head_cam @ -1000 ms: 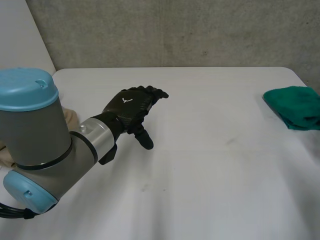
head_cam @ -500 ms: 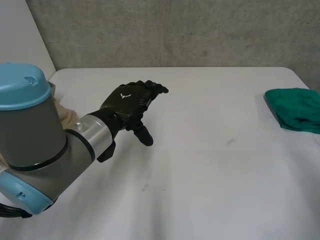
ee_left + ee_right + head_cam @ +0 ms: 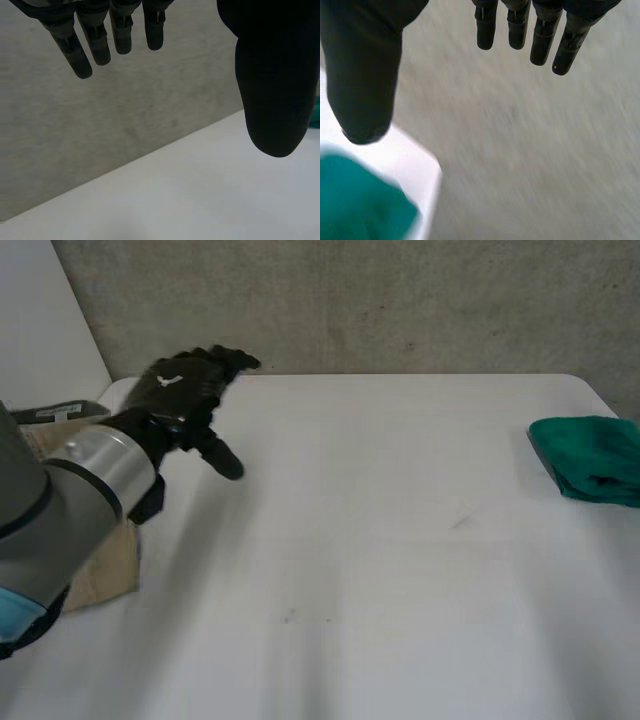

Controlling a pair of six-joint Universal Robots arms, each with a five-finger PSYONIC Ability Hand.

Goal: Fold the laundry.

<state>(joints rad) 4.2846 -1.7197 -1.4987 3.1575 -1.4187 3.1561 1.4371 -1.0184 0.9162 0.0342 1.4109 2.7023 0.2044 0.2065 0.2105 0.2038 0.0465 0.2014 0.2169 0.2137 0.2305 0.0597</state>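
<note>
A green folded cloth [image 3: 590, 462] lies at the table's right edge. A beige cloth [image 3: 108, 558] lies at the left edge, partly under my left arm. My left hand [image 3: 185, 390] hovers open over the table's far left corner, fingers straight and holding nothing. In the left wrist view its thumb [image 3: 272, 75] and fingers [image 3: 75, 55] spread above the bare white table [image 3: 200, 200]. My right hand [image 3: 362, 75] is open with straight fingers [image 3: 520, 27], raised above the green cloth [image 3: 360, 207] near the table's corner [image 3: 417, 160].
A grey concrete wall [image 3: 350, 305] runs behind the table's far edge. The white tabletop [image 3: 380, 570] stretches wide between the two cloths.
My left arm has swung left and toward the far left corner, uncovering more of the beige cloth. The green cloth lies as before.
</note>
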